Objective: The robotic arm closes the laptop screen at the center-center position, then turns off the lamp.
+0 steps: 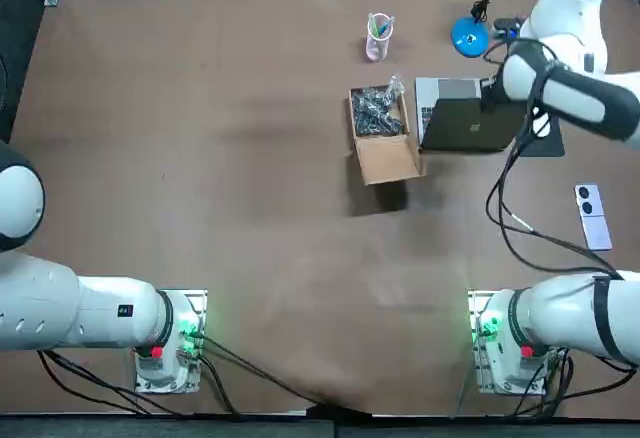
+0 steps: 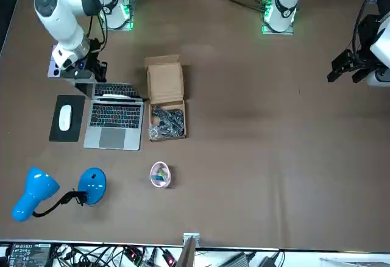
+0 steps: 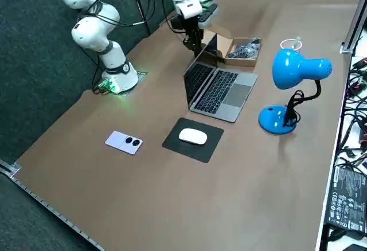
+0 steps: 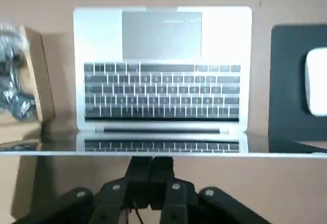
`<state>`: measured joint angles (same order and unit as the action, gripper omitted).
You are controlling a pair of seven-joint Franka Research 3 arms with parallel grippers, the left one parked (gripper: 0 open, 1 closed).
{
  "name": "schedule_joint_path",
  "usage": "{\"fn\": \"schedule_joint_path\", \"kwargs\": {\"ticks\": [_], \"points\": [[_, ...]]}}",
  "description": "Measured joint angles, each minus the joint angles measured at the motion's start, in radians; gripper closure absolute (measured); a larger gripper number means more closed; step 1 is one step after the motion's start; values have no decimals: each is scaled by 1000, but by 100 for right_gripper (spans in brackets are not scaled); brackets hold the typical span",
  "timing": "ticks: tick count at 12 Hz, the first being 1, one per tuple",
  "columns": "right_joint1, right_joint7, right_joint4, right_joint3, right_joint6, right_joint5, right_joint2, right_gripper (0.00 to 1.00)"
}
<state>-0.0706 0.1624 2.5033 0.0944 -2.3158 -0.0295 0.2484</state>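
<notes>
A silver laptop [image 1: 462, 124] stands open on the far right part of the table, its keyboard [image 4: 162, 88] facing away from the arms' bases. My right gripper [image 4: 152, 169] is shut with nothing in it, just behind the top edge of the raised screen [image 3: 198, 73]. The front view shows the gripper [image 2: 85, 72] at the back of the lid. A blue desk lamp [image 3: 295, 67] stands beyond the laptop, with its round base [image 1: 469, 36] near the table's far edge and its head [image 2: 35, 192] pointing sideways. Whether the lamp is lit cannot be told.
An open cardboard box [image 1: 381, 135] holding dark small parts sits right beside the laptop. A cup with pens [image 1: 378, 36] stands behind the box. A white mouse [image 3: 192, 137] lies on a black pad [image 2: 67, 134]. A pale phone [image 1: 591, 215] lies nearer the arm's base.
</notes>
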Motion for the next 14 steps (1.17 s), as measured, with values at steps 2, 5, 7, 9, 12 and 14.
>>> {"fn": "schedule_joint_path", "kwargs": {"ticks": [2, 5, 7, 9, 12, 14], "points": [[10, 0, -82, -4, -10, 0, -76, 98], [33, 0, -184, -8, -76, 0, -208, 98], [44, 0, -266, -10, -142, 0, -356, 98], [44, 0, -328, -12, -151, 0, -444, 98], [44, 0, -372, -12, -202, 1, -540, 98], [44, 0, -377, -12, -255, 1, -593, 98]]}}
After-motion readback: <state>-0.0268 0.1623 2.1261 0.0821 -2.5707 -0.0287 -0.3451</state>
